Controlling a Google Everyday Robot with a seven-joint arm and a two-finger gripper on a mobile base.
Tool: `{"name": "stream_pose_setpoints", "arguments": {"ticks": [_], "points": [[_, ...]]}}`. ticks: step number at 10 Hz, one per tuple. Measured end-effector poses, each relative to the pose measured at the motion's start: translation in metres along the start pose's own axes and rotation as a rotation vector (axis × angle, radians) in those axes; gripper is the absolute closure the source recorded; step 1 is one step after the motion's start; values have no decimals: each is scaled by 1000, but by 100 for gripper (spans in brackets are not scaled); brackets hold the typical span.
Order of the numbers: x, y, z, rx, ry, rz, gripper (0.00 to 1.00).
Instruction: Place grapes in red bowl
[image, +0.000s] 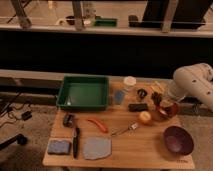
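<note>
My gripper (160, 101) hangs from the white arm at the table's right side, just over the left rim of the small shiny red bowl (168, 111). It is shut on the grapes (158, 104), a dark reddish bunch that dangles at the bowl's far-left edge. I cannot tell whether the bunch touches the bowl. The arm's white elbow hides the space behind the bowl.
A round orange fruit (145, 117) lies left of the red bowl, with a fork (127, 130) beside it. A larger purple bowl (178, 140) sits at the front right. A green tray (83, 92), white cup (129, 82), black block (137, 106), knife (75, 142), blue sponge (59, 146) and grey cloth (96, 148) lie to the left.
</note>
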Motion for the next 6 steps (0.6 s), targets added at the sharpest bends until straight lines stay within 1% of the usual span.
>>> {"name": "stream_pose_setpoints", "arguments": {"ticks": [2, 4, 6], "points": [[13, -26, 7, 22, 5, 17, 98], [17, -38, 15, 27, -1, 32, 98], [36, -46, 22, 40, 8, 73, 98]]}}
